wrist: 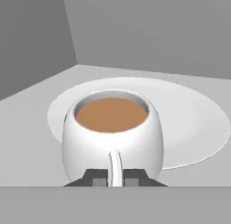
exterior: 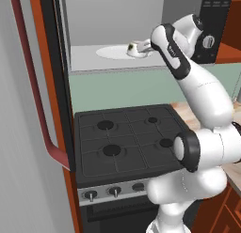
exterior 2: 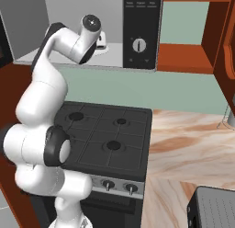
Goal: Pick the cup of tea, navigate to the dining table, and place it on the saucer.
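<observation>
The white jointed arm reaches up from the base over the black four-burner stove [exterior: 127,138] and into the open grey microwave cavity [exterior: 108,20] above it, with a tan marbled countertop [exterior 2: 193,139] running off to the right of the stove and red-brown cabinets around. Inside the cavity lies the big flat round white microwave plate [wrist: 198,123], and on it, toward the near right part, stands the small round-bellied white cup of tea [wrist: 113,137], upright and filled close to the rim with brown liquid.

The dark two-finger gripper [wrist: 116,178] sits right at the cup's near side, its fingertips [wrist: 97,177] flanking the thin white handle, one on each side and very close to it. Whether they already pinch the handle or just bracket it, I cannot tell from here.

The cup looks like glazed ceramic to me: light, rigid, smooth enough to slip, and breakable if knocked. The handle seems the obvious place to grip, though it is slender, so the cup could swing or tip under its own weight. With the tea that full, I would expect any tilt or jolt to spill it. The cavity's walls and roof look close, so the way out is probably level and straight back toward the stove
</observation>
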Robot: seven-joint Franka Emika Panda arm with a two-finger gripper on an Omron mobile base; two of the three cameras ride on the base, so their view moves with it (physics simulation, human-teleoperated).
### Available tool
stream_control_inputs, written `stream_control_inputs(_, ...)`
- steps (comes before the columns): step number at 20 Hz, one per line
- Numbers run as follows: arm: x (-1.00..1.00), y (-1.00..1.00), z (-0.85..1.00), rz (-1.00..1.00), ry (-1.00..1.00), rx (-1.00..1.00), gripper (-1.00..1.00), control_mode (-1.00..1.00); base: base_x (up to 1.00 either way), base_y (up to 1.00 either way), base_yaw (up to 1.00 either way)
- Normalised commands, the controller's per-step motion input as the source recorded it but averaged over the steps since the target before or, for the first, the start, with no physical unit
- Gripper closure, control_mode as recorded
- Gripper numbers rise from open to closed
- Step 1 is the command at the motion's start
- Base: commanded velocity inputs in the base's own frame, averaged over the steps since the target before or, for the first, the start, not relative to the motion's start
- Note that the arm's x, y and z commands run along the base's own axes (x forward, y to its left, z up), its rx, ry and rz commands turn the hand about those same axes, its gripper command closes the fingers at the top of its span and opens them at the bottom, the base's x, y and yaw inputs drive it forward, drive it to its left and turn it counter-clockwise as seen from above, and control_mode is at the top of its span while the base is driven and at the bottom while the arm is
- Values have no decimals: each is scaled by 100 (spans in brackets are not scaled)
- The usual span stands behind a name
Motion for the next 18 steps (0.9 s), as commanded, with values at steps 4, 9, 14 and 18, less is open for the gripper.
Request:
stream_control_inputs(4, -100, -19, 0, -3, -1, 3, 100, -100, 0, 0, 0)
stream_control_inputs(9, -100, -12, 0, -3, -1, 2, 100, -100, 0, 0, 0)
stream_control_inputs(14, -100, -10, 0, -4, 0, 0, 100, -100, 0, 0, 0)
stream_control_inputs(18, -100, -9, 0, -3, -2, 0, 100, -100, 0, 0, 0)
